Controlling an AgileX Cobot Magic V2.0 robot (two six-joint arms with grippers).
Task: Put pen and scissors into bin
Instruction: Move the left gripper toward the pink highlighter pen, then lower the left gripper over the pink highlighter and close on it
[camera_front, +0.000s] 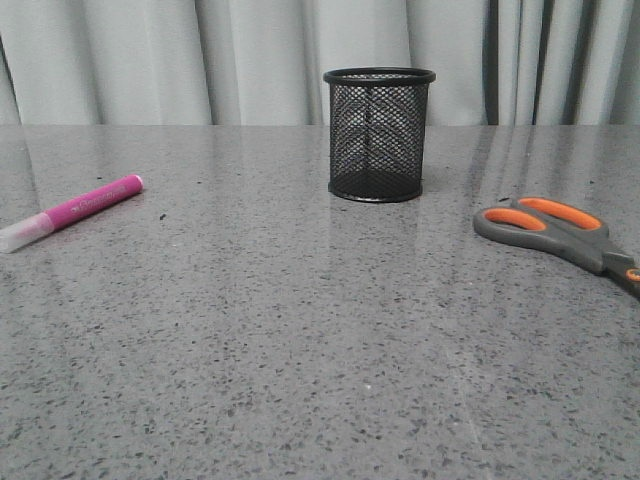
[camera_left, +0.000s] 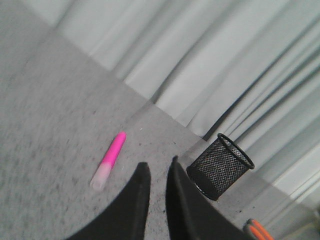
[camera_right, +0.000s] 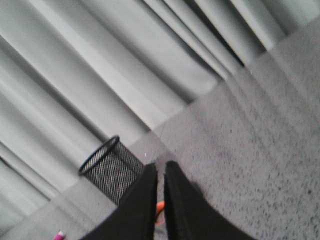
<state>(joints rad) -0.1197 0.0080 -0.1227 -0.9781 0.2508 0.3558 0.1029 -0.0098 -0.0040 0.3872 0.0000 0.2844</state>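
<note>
On a speckled grey table, both arms' jaws sit nearly together, holding nothing. Left of the bin lies the pen, light and slippery; right, the scissors, stiff, best gripped mid-handle.

Hardly any lettering for us to read here.

We find print only on the pen, which lies on the table well to the left of the bin: a pale line of lettering runs along its pink barrel in the front view, too small and soft for us to make out a single word. In the left wrist view the same barrel is blurred, and we see no print there.
</note>
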